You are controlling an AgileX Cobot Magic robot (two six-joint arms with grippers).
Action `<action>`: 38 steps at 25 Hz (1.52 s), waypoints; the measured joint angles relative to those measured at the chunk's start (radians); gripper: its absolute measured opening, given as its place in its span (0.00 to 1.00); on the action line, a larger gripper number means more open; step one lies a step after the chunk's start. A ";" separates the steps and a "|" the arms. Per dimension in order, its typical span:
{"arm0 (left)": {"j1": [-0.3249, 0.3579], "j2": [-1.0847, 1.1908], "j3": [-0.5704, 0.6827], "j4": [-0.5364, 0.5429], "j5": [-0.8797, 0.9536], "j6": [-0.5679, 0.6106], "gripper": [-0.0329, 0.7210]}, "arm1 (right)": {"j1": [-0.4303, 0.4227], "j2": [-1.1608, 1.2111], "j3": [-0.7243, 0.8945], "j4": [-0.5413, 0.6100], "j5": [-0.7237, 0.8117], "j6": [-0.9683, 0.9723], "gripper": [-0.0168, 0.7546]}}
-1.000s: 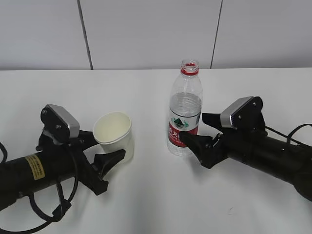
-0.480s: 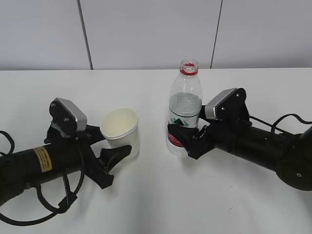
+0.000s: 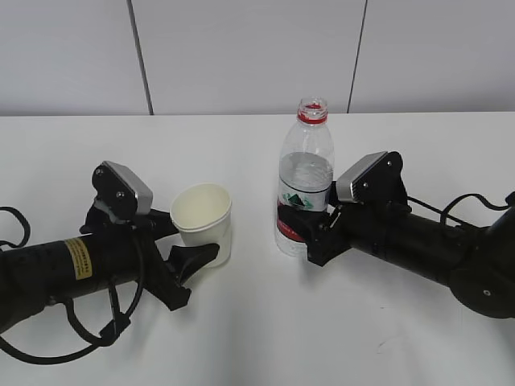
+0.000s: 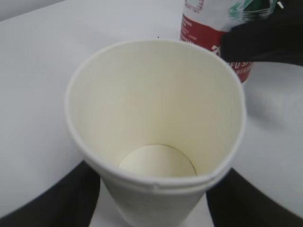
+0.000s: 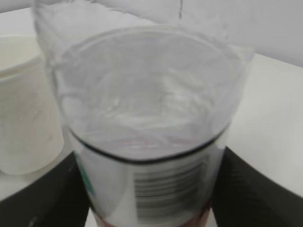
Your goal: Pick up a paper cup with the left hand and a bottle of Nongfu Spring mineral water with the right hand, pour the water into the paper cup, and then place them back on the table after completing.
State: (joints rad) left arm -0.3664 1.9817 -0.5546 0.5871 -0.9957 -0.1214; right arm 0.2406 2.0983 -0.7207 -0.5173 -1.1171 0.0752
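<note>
Left hand (image 3: pixel 187 239) straddling the paper cup (image 3: pixel 204 223), black fingers (image 4: pixel 52 201) low on both sides of the cup wall and apparently pressing it, since the rim reads as squashed out of round from the left wrist; whether fully clamped cannot be told. Right hand (image 3: pixel 299 231) wrapped around the labelled band of the bottle (image 3: pixel 305 181), fingers still closing on it, not yet gripped. Both items standing upright on the table (image 3: pixel 257 322), cup left, bottle right, near each other but apart. Cup empty, water (image 5: pixel 147 106) reaching roughly to the bottle's shoulder, cap off. Risks from here: crushing the thin cup, slipping on the soft bottle, squeezing water out on the lift
</note>
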 joint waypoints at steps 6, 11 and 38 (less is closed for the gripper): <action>0.000 0.000 0.000 0.029 0.009 -0.003 0.62 | 0.000 0.002 0.000 0.000 -0.006 0.000 0.58; 0.000 0.000 0.000 0.077 0.013 -0.007 0.62 | 0.000 0.002 0.000 0.000 -0.006 -0.023 0.54; 0.000 0.000 -0.001 0.332 -0.003 -0.007 0.62 | 0.002 -0.022 -0.096 -0.018 0.031 -0.833 0.54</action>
State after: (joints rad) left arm -0.3664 1.9817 -0.5557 0.9190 -0.9983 -0.1284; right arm 0.2423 2.0767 -0.8171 -0.5357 -1.0865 -0.7573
